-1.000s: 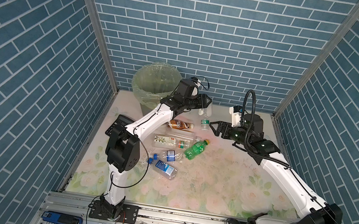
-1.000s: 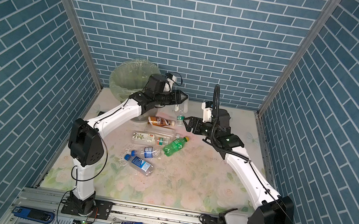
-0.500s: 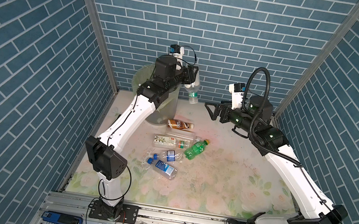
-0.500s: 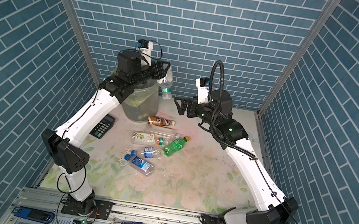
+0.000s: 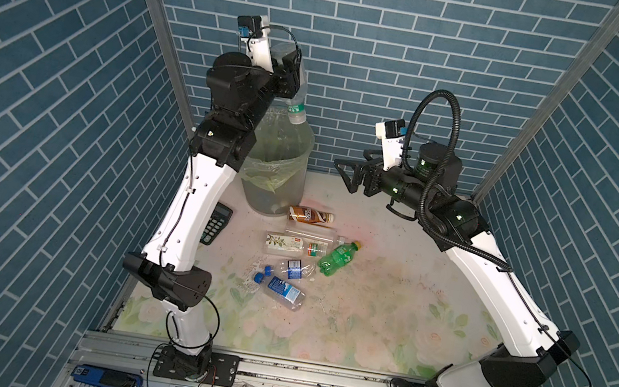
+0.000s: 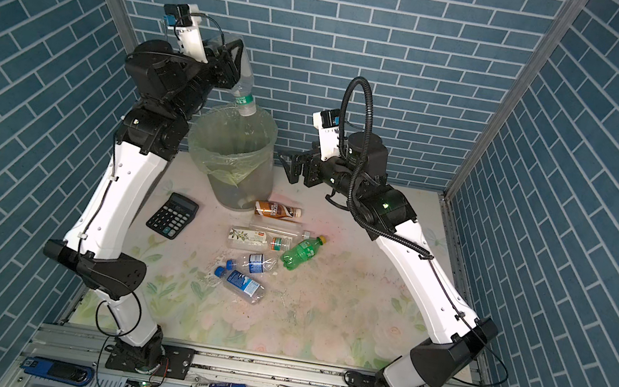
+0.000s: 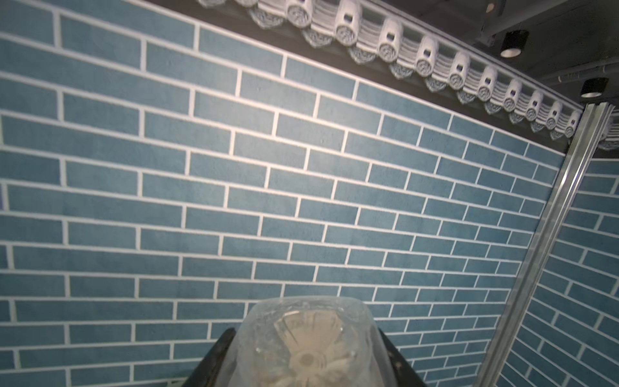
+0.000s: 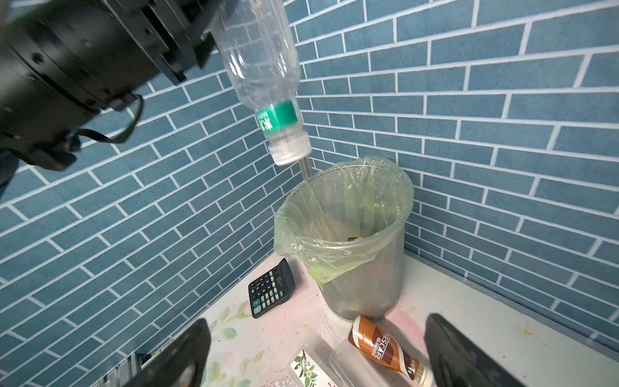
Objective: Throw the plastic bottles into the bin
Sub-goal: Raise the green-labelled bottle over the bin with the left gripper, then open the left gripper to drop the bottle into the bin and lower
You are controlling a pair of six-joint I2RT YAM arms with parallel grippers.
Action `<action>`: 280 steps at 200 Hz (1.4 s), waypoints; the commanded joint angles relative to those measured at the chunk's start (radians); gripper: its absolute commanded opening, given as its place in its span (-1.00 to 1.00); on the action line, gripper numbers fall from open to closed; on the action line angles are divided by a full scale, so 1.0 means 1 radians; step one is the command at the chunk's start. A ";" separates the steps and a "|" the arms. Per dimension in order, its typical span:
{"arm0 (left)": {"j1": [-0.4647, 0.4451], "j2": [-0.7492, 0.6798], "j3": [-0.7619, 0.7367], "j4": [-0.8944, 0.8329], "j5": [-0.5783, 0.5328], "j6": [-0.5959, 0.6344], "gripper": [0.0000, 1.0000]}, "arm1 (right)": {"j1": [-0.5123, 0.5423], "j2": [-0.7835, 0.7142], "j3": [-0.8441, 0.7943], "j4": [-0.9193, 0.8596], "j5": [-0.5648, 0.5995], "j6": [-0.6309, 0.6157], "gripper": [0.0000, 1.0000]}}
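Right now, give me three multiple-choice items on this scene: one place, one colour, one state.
1. Where is the brown-wrapped bottle? A lying on the table by the bin's foot; B inside it; C held in the air.
2. What colour is the band on the clear bottle in the left gripper? A red; B green; C blue.
3. The right gripper is: A shut on a bottle; B shut, empty; C open, empty.
Key: 1 A, it lies flat beside the bin's base; 2 B, a green ring sits near the cap; 3 C, its jaws stand apart with nothing between.
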 commanded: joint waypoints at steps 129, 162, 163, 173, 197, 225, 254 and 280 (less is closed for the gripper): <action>0.081 0.214 0.125 -0.261 -0.031 0.021 0.99 | 0.007 0.005 -0.044 0.004 -0.016 0.028 0.98; 0.042 0.153 0.060 -0.266 -0.008 0.021 0.99 | 0.006 -0.022 -0.101 0.024 0.024 0.053 0.98; 0.041 0.151 0.057 -0.267 -0.008 0.021 0.99 | 0.006 -0.023 -0.103 0.025 0.026 0.053 0.98; 0.027 0.132 0.035 -0.268 0.002 0.021 0.99 | 0.005 -0.032 -0.119 0.030 0.036 0.058 0.99; -0.014 0.084 -0.024 -0.273 0.023 0.018 0.99 | 0.004 -0.059 -0.169 0.031 0.057 0.065 0.99; -0.068 0.012 -0.139 -0.255 0.069 -0.016 0.99 | -0.006 -0.106 -0.259 0.045 0.105 0.085 0.98; -0.120 -0.075 -0.309 -0.216 0.080 -0.062 0.99 | -0.027 -0.148 -0.357 0.046 0.159 0.120 0.99; -0.160 -0.165 -0.508 -0.156 0.106 -0.128 0.99 | -0.047 -0.186 -0.475 0.069 0.238 0.174 0.98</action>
